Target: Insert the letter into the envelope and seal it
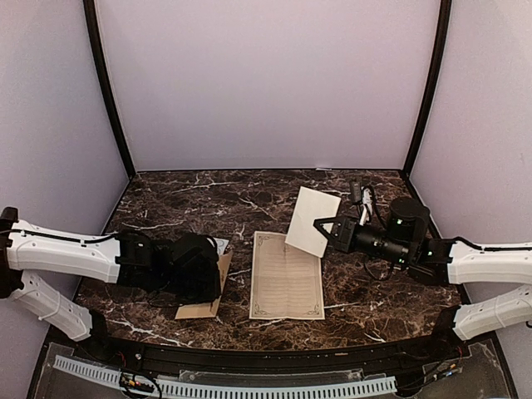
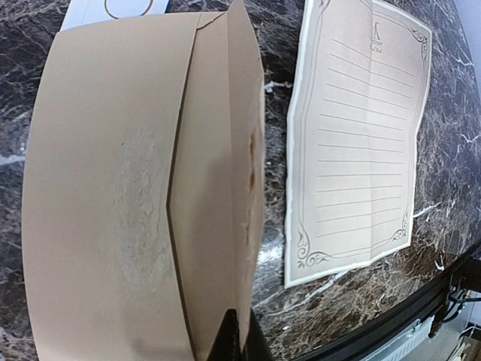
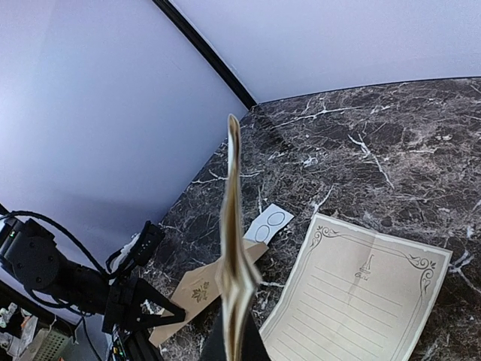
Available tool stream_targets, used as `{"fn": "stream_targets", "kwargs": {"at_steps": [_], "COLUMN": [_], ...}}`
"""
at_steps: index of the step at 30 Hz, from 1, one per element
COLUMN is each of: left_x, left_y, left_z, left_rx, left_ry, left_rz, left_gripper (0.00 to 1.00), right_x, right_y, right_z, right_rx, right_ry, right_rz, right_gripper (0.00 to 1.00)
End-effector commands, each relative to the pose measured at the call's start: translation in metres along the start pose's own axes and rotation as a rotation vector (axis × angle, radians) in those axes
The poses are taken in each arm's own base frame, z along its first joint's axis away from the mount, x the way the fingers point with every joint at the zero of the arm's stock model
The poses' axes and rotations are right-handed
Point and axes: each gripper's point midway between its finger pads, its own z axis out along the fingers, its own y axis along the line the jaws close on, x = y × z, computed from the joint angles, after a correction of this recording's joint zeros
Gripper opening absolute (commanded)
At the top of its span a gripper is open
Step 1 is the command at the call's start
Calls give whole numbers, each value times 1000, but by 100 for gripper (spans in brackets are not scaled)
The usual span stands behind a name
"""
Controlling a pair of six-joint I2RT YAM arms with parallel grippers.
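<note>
The tan kraft envelope (image 1: 202, 306) lies at the near left, partly under my left gripper (image 1: 208, 278). In the left wrist view the envelope (image 2: 105, 188) fills the left half of the frame with its flap (image 2: 244, 150) standing up, and my left gripper (image 2: 239, 340) is shut on the flap's edge. My right gripper (image 1: 331, 229) is shut on a folded cream letter (image 1: 313, 220) and holds it above the table. In the right wrist view this letter (image 3: 234, 241) shows edge-on, rising from the gripper (image 3: 237, 347). The envelope (image 3: 197, 289) lies beyond it.
A lined sheet with an ornate border (image 1: 287, 274) lies flat at table centre; it also shows in the left wrist view (image 2: 361, 135) and the right wrist view (image 3: 361, 301). A small white sticker card with circles (image 3: 267, 223) lies just beyond the envelope. Black frame posts stand at the back corners.
</note>
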Motion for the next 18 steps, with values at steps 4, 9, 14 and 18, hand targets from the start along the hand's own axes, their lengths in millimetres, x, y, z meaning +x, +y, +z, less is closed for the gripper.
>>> {"fn": "stream_targets", "kwargs": {"at_steps": [4,9,14,18], "left_x": [-4,-2,-11,-21], "left_y": [-63,-87,-88,-63], "left_z": [14,18,5,-18], "left_rx": [139,144,103,46], "left_ry": [-38,-53,-109,-161], "left_rz": [-76,-40,-12,-22], "left_gripper": [0,0,0,0], "right_x": [-9,-8,-6,-5], "right_y": [5,3,1,1], "right_z": [-4,-5,-6,-6], "right_rx": [-25,-16,-9,-7], "right_ry": [-33,-30,-28,-21], "right_rz": [9,5,3,2], "right_gripper": [0,0,0,0]}}
